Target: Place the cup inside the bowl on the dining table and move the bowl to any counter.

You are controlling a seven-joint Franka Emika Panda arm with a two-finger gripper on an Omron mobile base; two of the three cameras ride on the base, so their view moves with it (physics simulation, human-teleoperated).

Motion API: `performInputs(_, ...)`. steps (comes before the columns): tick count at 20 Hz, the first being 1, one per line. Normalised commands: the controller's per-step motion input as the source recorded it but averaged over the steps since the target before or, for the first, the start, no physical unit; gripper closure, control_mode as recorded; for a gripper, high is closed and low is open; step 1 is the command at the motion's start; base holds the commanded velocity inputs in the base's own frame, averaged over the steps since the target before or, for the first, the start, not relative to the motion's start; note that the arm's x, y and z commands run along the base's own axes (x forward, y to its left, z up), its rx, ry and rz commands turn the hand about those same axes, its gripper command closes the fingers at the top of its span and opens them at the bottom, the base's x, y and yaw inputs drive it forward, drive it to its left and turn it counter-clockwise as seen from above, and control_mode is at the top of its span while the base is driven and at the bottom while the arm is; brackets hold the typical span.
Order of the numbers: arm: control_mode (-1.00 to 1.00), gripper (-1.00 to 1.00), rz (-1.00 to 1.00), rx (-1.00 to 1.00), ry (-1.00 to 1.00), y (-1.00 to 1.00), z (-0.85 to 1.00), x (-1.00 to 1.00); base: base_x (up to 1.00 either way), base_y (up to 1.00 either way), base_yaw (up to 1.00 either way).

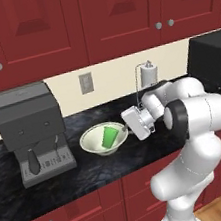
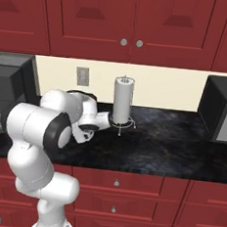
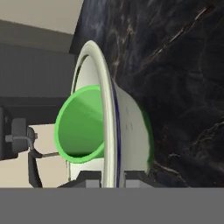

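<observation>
The tool (image 1: pixel 127 127) is pinched on the right rim of the bowl (image 1: pixel 95 144), one finger inside the rim and one outside as the hand view seems to show. The bowl is at the kitchen counter, held by the gripper, between a grey coffee machine (image 1: pixel 32 130) and the arm. The green cup (image 1: pixel 108 136) leans tilted inside the bowl.

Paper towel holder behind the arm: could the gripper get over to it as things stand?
Probably not yet. The gripper is shut on the rim of the bowl, cup inside. The counter toward the paper towel holder looks bare, so it seems reachable after letting go.
</observation>
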Motion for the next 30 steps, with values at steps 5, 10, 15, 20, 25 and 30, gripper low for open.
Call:
performInputs(5, -1.0, 1.0, 0.0, 0.0, 0.1, 0.17, -0.13, 0.16, 0.0, 0.0, 0.0)
performInputs(10, -1.0, 1.0, 0.0, 0.0, 0.01, 0.11, -0.11, 0.05, 0.0, 0.0, 0.0)
performInputs(15, -1.0, 1.0, 0.0, 0.0, -0.09, 0.02, -0.15, 0.0, 0.0, 0.0, 0.0)
performInputs(20, -1.0, 1.0, 0.0, 0.0, -0.11, 0.02, -0.12, 0.0, 0.0, 0.0, 0.0)
performInputs(25, -1.0, 1.0, 0.0, 0.0, 0.0, 0.05, 0.0, 0.0, 0.0, 0.0, 0.0)
performInputs(30, -1.0, -1.0, 0.0, 0.0, 0.0, 0.29, 0.0, 0.0, 0.0, 0.0, 0.0)
